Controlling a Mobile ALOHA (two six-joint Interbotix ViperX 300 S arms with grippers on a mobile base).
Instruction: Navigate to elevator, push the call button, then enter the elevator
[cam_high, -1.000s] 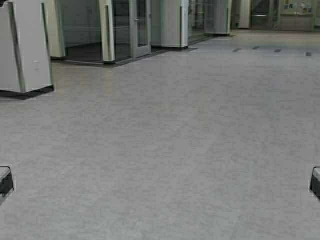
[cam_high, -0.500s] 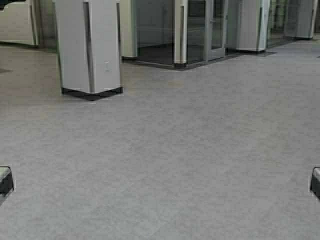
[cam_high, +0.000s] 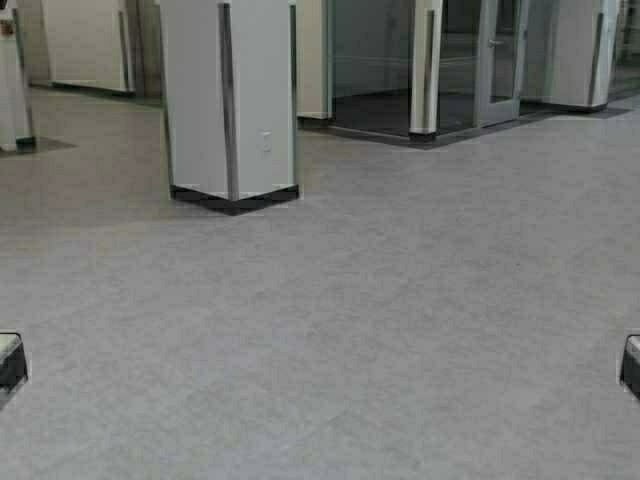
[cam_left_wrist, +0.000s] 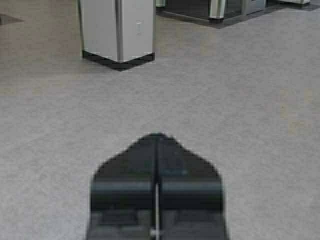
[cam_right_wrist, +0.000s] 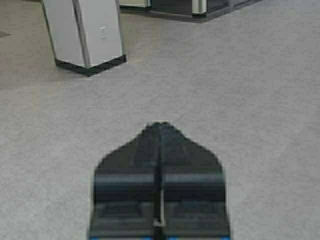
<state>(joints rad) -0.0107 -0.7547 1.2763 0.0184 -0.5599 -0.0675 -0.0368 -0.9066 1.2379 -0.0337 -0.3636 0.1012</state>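
We are in a wide indoor hall with a grey speckled floor (cam_high: 380, 330), and we take the square white pillar (cam_high: 230, 100) with a black base as our landmark. It stands ahead of us and a little to our left. Beyond the pillar and to its right runs a glass-walled entry (cam_high: 400, 60) with a framed glass door (cam_high: 500, 55). Beyond the pillar to its left is a pale wall panel (cam_high: 85, 45), too far off for us to say what it is.

Our left gripper (cam_left_wrist: 156, 185) is held low and level over the floor, well short of the pillar, with its fingers pressed together and nothing between them. Our right gripper (cam_right_wrist: 160, 180) sits the same way, fingers clenched on nothing, also well short of the pillar. From above, only a dark corner of each arm shows at the frame's edges.

We judge the task to be in its first stage, the drive across the hall. We can't make out the elevator, its steel doors or a call button in any view, so we cannot say where it stands relative to the pillar. Reaching the elevator, pressing the button and entering are all left to do. The pillar's top is cut off, as is the glass entry's upper part.
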